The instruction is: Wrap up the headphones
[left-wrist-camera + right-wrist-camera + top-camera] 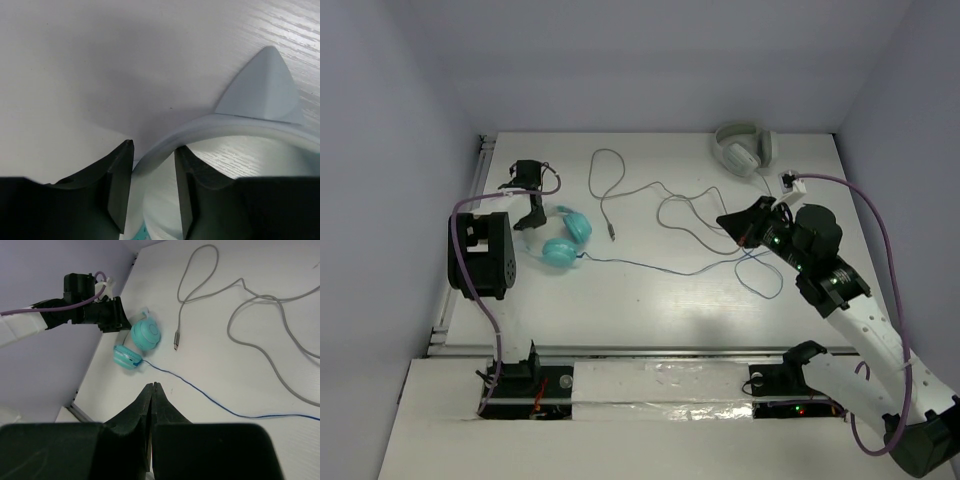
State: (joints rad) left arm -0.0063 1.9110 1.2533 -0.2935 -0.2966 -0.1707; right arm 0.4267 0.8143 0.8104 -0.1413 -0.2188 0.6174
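Headphones (560, 252): L jaws are closing on their white headband (240, 124); R jaws pressed together, well apart.

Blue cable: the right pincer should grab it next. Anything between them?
Nothing visible: only bare table lies between the shut right pincer and the blue cable; the grey cable lies beyond it.

Over-ear headphones (566, 238) are shown lying at the left of the table (650, 315), with two round teal ear cups (146, 335) set side by side, a white headband (235, 127) arched behind them, and a thin blue cable (660, 268) trailed unwound to the right.
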